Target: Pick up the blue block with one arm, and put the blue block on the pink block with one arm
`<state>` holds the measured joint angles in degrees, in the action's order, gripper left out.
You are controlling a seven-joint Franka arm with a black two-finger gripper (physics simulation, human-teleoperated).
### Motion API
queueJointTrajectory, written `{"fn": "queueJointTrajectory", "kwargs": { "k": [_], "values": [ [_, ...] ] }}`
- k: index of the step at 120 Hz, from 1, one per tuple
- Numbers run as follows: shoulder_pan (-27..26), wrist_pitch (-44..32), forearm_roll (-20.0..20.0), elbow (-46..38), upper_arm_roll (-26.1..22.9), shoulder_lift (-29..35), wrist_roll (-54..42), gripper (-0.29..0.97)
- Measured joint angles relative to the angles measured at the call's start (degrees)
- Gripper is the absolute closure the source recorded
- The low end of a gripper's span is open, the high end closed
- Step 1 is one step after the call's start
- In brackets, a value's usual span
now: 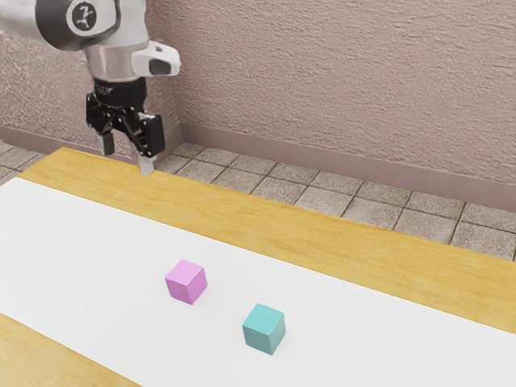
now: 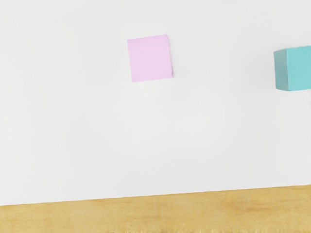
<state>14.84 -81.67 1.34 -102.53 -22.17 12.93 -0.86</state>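
Observation:
The blue block (image 1: 264, 328) is a teal-blue cube resting on the white table surface (image 1: 97, 266), toward the front. The pink block (image 1: 186, 281) sits a short way to its left in the exterior view, apart from it. My gripper (image 1: 125, 157) hangs high above the table's back left part, far from both blocks, open with nothing between its fingers. From the wrist camera I look down on the pink block (image 2: 150, 58) and the blue block (image 2: 293, 68), both lying flat on the white surface.
A wooden strip (image 1: 322, 234) borders the white surface at the back, and another (image 1: 40, 355) at the front left. Behind the table lie a tiled floor (image 1: 387, 201) and a pink textured wall (image 1: 339, 72).

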Motion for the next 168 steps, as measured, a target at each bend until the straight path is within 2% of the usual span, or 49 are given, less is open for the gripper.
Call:
{"fn": "queueJointTrajectory", "kwargs": {
  "k": [20,34,52,66,88,110,134,168],
  "values": [
    [-6.8,-8.1,-0.5,-11.0,2.4,0.4,0.3,0.00],
    [-8.2,-15.0,-1.5,-18.4,2.3,0.0,0.7,0.00],
    [-9.0,-22.2,-3.5,-22.1,-0.2,-0.6,2.0,0.00],
    [-10.1,-28.1,-4.7,-22.7,-1.0,-5.7,3.0,0.00],
    [-10.7,-34.5,-4.4,-22.5,-1.8,-11.9,4.5,0.00],
    [-10.9,-38.0,-3.2,-22.6,-3.3,-14.8,6.7,0.00],
    [-15.9,-42.1,-1.5,-22.7,-3.4,-19.2,10.1,0.00],
    [-15.2,-45.6,-0.9,-22.7,-3.0,-22.5,15.6,0.00]
  ]
}}
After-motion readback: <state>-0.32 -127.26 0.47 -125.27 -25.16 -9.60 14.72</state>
